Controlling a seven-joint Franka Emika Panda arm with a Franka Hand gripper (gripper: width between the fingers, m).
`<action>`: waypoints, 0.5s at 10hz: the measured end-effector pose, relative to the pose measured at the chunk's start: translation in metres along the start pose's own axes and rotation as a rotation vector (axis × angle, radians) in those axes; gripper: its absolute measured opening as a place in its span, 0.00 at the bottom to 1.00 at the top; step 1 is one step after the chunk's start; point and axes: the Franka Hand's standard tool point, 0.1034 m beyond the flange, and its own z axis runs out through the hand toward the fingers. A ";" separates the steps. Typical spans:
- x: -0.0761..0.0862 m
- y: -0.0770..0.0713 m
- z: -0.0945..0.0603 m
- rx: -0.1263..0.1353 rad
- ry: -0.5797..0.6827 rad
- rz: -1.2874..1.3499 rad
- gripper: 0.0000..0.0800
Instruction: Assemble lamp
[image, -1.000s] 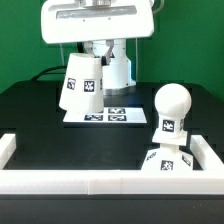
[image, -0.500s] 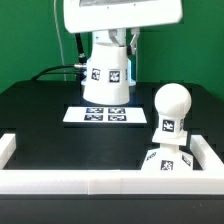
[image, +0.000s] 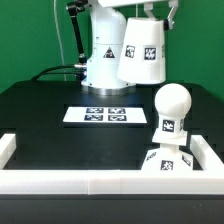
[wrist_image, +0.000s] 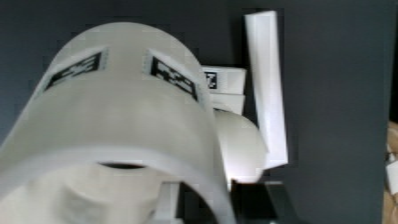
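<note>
The white cone-shaped lamp shade (image: 143, 52) hangs tilted in the air, high at the back, up and to the exterior view's left of the bulb. My gripper (wrist_image: 221, 206) is shut on the shade's wall; in the exterior view it is cut off by the top edge. The shade (wrist_image: 125, 120) fills most of the wrist view. The round bulb (image: 172, 106) stands upright on the tapered base (image: 167, 164) at the front of the exterior view's right. A tagged white part (wrist_image: 226, 84) shows past the shade in the wrist view.
The marker board (image: 100, 115) lies flat on the black table at mid-left. A low white wall (image: 90, 181) runs along the front, with side pieces (image: 207, 152) at each end. The robot's white column (image: 100, 55) stands at the back.
The shade, held in my gripper, has risen and moved to the exterior view's right, from above the marker board's left end to near the bulb. The bulb and base have not moved.
</note>
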 end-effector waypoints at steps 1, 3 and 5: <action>-0.002 0.004 0.004 -0.002 -0.002 -0.002 0.06; -0.003 0.004 0.005 -0.003 -0.006 -0.001 0.06; 0.002 -0.004 0.004 0.011 -0.007 0.005 0.06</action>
